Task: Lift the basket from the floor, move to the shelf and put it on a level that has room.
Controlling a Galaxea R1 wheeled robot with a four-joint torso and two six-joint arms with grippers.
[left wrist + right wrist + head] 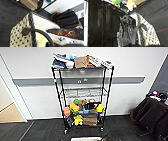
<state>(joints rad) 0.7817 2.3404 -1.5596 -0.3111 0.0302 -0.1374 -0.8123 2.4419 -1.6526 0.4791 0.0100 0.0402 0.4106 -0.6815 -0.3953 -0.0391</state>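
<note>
The basket (86,139), cream with a black pattern and a dark braided rim, shows as a pale rim at the near edge of the head view, just in front of the shelf (82,97). Its side (18,36) and dark loop handle (37,31) fill the left wrist view; the handle runs up into my left gripper (53,45), shut on it. My right gripper (134,45) is shut on the other handle (136,32) beside the basket's wall (147,33). The second-highest level (83,93) is a bare wire grid. Dark carpet floor (45,129) lies below.
The top tier (82,62) is piled with books and boxes. Colourful toys (75,107) crowd the third tier, and a cardboard box (90,119) sits on the lowest. A dark draped table (150,114) stands to the right. A doorway onto wooden flooring (10,113) opens at left.
</note>
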